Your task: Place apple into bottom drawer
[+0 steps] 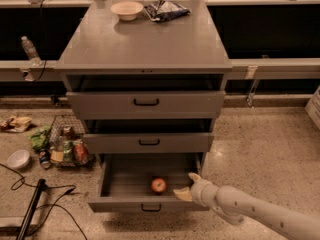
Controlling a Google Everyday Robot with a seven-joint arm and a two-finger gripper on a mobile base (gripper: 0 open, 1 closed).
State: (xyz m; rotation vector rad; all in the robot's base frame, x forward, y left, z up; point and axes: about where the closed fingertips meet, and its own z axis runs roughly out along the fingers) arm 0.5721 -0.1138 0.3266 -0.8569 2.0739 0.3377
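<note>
The apple (159, 185), small, red and yellowish, lies on the floor of the bottom drawer (148, 205), which is pulled out with its black handle at the front. My gripper (183, 184) is just right of the apple, over the drawer's right part. It is open and apart from the apple. My pale arm reaches in from the lower right. The two upper drawers are also partly pulled out.
A white bowl (126, 9) and a dark snack bag (166, 9) sit on the cabinet top. On the floor at left are a wire basket of items (65, 145), a small white bowl (19, 159) and black cables (35, 204). A water bottle (29, 47) stands on the left ledge.
</note>
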